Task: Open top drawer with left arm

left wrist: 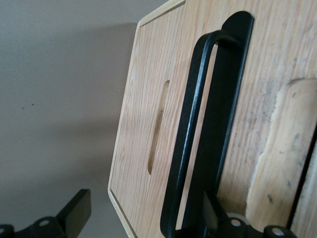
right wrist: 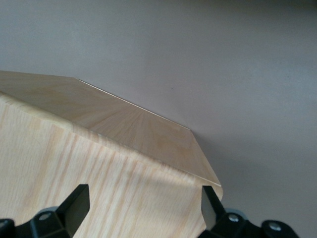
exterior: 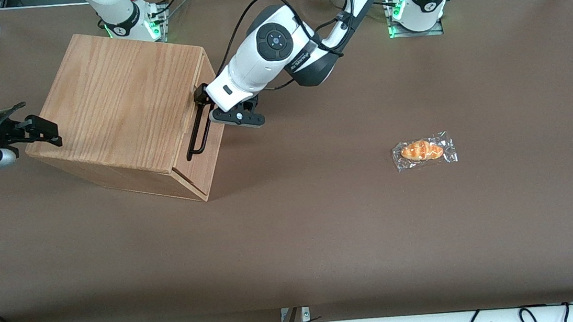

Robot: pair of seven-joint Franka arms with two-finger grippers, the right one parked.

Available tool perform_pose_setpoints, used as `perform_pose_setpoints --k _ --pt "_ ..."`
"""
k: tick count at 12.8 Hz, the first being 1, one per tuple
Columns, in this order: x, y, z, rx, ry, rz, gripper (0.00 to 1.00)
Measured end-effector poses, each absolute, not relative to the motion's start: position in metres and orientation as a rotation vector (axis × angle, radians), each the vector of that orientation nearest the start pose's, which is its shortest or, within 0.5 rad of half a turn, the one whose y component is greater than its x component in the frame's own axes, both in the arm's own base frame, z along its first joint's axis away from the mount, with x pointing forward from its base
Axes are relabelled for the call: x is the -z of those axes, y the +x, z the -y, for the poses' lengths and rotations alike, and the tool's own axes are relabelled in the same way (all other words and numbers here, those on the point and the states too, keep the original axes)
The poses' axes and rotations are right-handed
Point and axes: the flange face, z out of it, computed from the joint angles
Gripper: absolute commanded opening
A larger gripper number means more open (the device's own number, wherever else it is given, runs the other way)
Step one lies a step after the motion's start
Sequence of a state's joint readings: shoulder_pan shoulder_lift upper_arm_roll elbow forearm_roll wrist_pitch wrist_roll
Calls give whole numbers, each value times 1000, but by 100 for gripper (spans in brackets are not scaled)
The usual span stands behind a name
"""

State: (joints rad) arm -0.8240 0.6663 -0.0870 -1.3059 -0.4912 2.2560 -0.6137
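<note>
Reaching the front of the oak-grain box casing (exterior: 118,103), the left arm's black two-finger gripper (exterior: 205,101) has spread fingers straddling the long black bar handle (left wrist: 190,134), apparently not clamped. The light wooden top drawer (exterior: 204,142) looks shut; gripping and pulling remain.

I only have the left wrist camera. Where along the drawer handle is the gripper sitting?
Observer: The gripper is at the end of the handle farther from the front camera, not at its middle.
Operator: Is the drawer out yet?
Observer: No, the drawer front looks flush with the box.
Operator: Anything else on the table?
Observer: A wrapped bread roll lies toward the working arm's end, well apart from the box.
</note>
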Motion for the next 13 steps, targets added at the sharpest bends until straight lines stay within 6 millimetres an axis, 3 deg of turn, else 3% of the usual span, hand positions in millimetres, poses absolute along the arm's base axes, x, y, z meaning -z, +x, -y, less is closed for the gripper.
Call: perform_pose_setpoints --k 13 --pt "-374 475 596 154 2612 73 100"
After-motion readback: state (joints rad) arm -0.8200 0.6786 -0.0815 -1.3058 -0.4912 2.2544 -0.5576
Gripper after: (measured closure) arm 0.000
